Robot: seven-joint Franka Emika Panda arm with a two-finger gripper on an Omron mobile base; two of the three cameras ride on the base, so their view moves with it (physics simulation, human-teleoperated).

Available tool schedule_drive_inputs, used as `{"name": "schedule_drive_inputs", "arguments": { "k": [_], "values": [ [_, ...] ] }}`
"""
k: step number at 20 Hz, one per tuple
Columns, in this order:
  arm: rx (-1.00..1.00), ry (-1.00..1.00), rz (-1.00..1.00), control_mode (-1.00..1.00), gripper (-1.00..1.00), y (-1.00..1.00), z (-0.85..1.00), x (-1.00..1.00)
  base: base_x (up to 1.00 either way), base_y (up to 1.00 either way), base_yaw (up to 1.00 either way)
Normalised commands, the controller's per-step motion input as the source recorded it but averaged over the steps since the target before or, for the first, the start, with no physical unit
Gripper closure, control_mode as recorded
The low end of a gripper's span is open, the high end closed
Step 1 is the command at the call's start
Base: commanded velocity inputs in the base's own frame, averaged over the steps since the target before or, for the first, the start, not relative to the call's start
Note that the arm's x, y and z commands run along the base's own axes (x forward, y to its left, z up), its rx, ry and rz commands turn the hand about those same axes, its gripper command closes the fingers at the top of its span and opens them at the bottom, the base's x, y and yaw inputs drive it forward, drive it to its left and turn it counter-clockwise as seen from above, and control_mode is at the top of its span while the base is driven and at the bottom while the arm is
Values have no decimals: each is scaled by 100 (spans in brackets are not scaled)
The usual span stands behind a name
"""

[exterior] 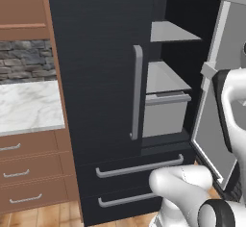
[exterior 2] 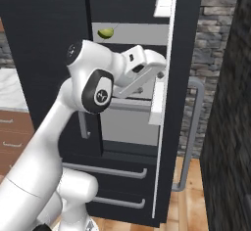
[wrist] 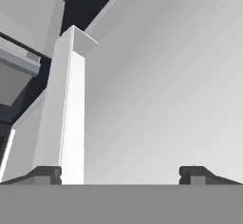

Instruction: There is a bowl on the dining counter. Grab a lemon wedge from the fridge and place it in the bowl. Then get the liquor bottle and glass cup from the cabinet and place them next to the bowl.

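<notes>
One door of the black fridge (exterior: 96,77) stands swung open on the right, its pale grey inner face (exterior: 216,125) turned toward the arm, while the left door is shut with its long grey vertical handle (exterior: 137,92) running down its edge. Inside, two grey shelves (exterior: 166,77) sit one above the other over a grey bin (exterior: 166,115), and two lower drawers with grey bar handles (exterior: 139,166) lie beneath. From the right base view, the lemon wedge (exterior 2: 106,32) rests on an upper shelf, yellow-green against the dark interior, above and slightly to the left of the hand. The jaws (wrist: 126,174) are spread wide with nothing between them; the two dark fingertips (wrist: 45,174) stand far apart in the hand view, facing the light grey inner door panel (wrist: 161,85) close up. In the right base view the white hand sits in front of the open fridge, near the door's inner edge, below the wedge's shelf. Left of the fridge, a marble tabletop (exterior: 26,107) sits over brown drawers (exterior: 29,173) with silver handles, backed by a grey stone wall (exterior: 24,60)
</notes>
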Motion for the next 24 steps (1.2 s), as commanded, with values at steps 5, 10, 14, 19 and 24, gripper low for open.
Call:
{"name": "schedule_drive_inputs", "arguments": {
  "k": [5, 10, 14, 19, 24],
  "values": [
    [4, -1, 0, -100, -100, 79, 5, -35, 0, 0, 0],
    [4, 0, 2, -100, -100, 100, 0, -18, 0, 0, 0],
    [6, 1, 6, -100, -100, 100, -1, -3, 0, 0, 0],
    [9, 5, 13, -100, -100, 100, -8, 0, 0, 0, 0],
    [20, 1, 12, -100, -100, 96, -18, 0, 0, 0, 0]
  ]
}}
